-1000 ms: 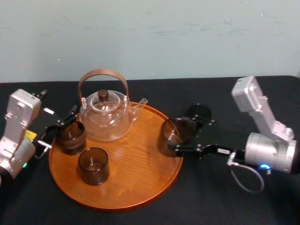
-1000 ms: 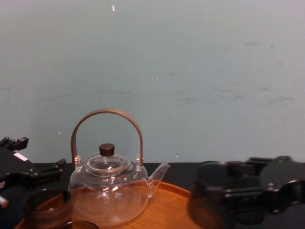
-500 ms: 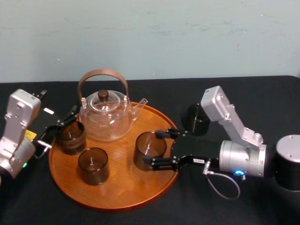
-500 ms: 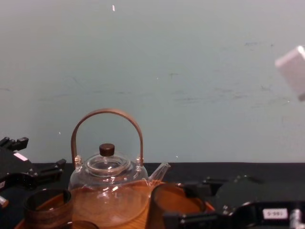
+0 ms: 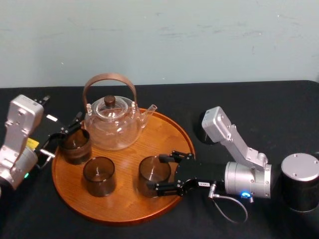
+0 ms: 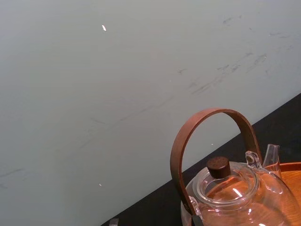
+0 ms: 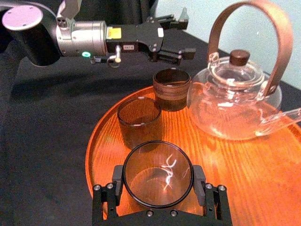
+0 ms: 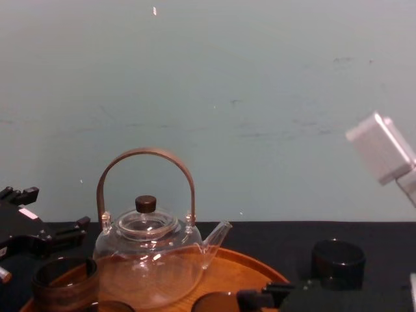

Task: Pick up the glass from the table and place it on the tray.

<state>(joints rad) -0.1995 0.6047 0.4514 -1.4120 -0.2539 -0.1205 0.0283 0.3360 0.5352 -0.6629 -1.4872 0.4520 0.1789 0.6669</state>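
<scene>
Right gripper [image 5: 155,173]: fingers closed on the glass [image 7: 157,173], one on either side of its wall. The glass is upright, mouth up. It is inside the tray [image 5: 124,201], toward the near right edge and well within the rim. I cannot tell whether its base touches the wood or hangs just above it; from the right wrist view it looks very low.

Also on the tray: the teapot [image 5: 110,122] at the far edge; a second glass [image 5: 99,175] near the held one, toward the near left, with a clear gap between them; a third glass [image 5: 76,144] at the left edge.

Left gripper [image 5: 64,135]: at the tray's left edge beside the third glass, fingers spread wide, holding nothing.

A dark cup [image 5: 208,127] stands on the table [image 5: 249,99], off the tray's right edge.

Step in hand (judgement): set-down and release; the task is nearly done.

How to do it well:
- Lower straight down, keeping the glass level, until the base is flat on the wood.
- Open both fingers evenly and only as far as needed.
- Back out toward the tray's right edge, rising enough to pass over the rim.

Risks: letting go above the wood would drop the glass. One pad clinging to the smooth wall could tip it or drag it toward the second glass.
</scene>
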